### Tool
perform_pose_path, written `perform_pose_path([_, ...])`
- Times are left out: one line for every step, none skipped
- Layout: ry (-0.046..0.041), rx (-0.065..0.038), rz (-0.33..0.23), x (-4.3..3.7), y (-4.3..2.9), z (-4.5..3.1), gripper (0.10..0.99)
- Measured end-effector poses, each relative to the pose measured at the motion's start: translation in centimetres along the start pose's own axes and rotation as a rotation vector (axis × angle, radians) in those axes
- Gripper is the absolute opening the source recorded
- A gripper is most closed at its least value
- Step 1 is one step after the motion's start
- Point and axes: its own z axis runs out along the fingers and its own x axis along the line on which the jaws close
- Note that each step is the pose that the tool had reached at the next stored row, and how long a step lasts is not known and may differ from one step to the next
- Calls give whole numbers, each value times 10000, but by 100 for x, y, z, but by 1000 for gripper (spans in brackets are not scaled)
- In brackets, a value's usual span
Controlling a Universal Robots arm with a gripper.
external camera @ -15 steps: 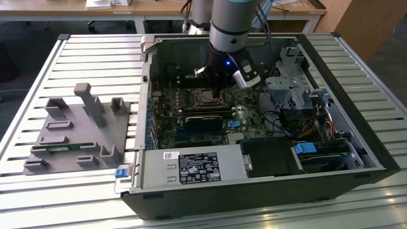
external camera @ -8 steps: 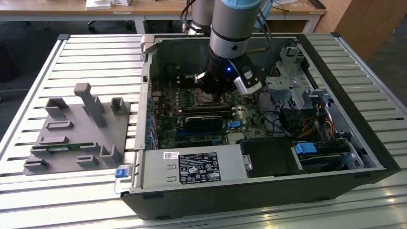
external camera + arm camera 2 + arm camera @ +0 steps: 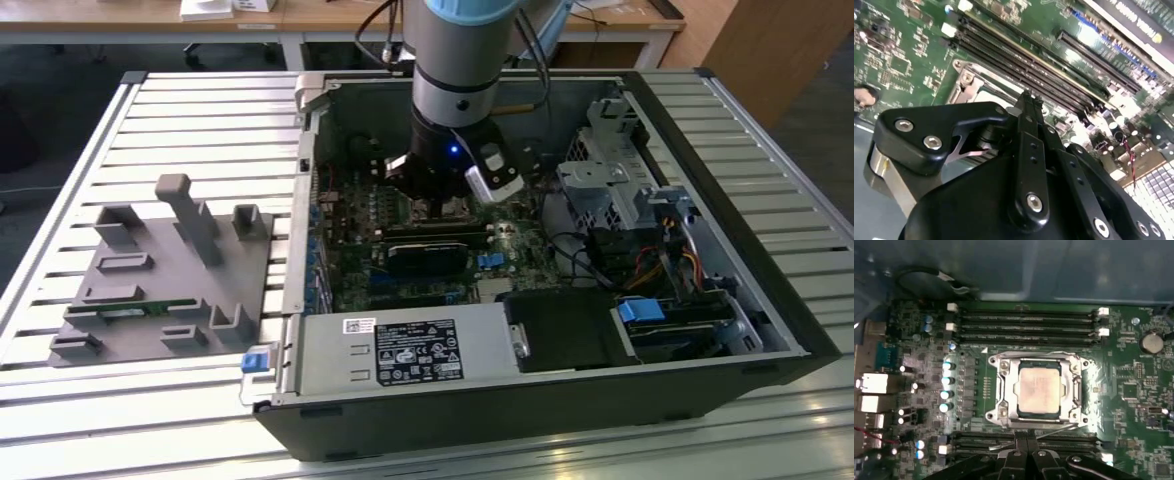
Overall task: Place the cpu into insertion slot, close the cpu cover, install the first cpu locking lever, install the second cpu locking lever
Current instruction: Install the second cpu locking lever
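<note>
The cpu (image 3: 1038, 390), a dull grey square, lies flat in the insertion slot (image 3: 995, 361) on the green board. The silver cpu cover (image 3: 1075, 386) is down around it and frames its top. One thin wire lever (image 3: 1044, 354) runs flat along the socket's far side. A second wire lever (image 3: 1056, 430) slants out along the side nearest my gripper (image 3: 1028, 440). The black fingers (image 3: 1020, 447) stand together, shut, right at that lever; I cannot tell whether they touch it. In the second wrist view the gripper (image 3: 1026, 97) hangs just over the socket frame (image 3: 968, 84). The exterior view has the gripper (image 3: 447, 208) deep in the open case.
Long black memory slots (image 3: 1024, 325) flank the socket on both sides. A black module (image 3: 427, 258) lies just in front of the gripper, the power supply (image 3: 400, 350) nearer still. The drive cage (image 3: 601, 180) stands at the exterior view's right, a grey fixture (image 3: 160, 270) outside the case at the left.
</note>
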Motion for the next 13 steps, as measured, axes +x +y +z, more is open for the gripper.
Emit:
perform_pose_path([-1, -106, -1, 1, -9, 1, 118])
perform_pose_path([-2, -173, -2, 1, -19, 1, 118])
perform_pose_path([-2, -208, -3, 1, -30, 1, 118])
perform_pose_path([-3, -227, -3, 1, -42, 0, 118])
perform_pose_path([-2, -241, -3, 2, -56, -1, 118])
perform_pose_path([-3, -259, -4, 4, -73, -1, 118])
perform_pose_path([-3, -272, -3, 12, -87, -3, 118])
perform_pose_path([-3, -285, -2, 22, -98, -3, 118])
perform_pose_path([-3, -299, -4, 35, -107, -4, 118])
perform_pose_path([-3, -317, -5, 52, -114, -4, 118])
perform_pose_path([-3, -332, -5, 69, -117, -3, 118])
perform_pose_path([-3, -344, -5, 83, -120, -1, 118])
perform_pose_path([-3, -357, -6, 96, -124, 1, 118])
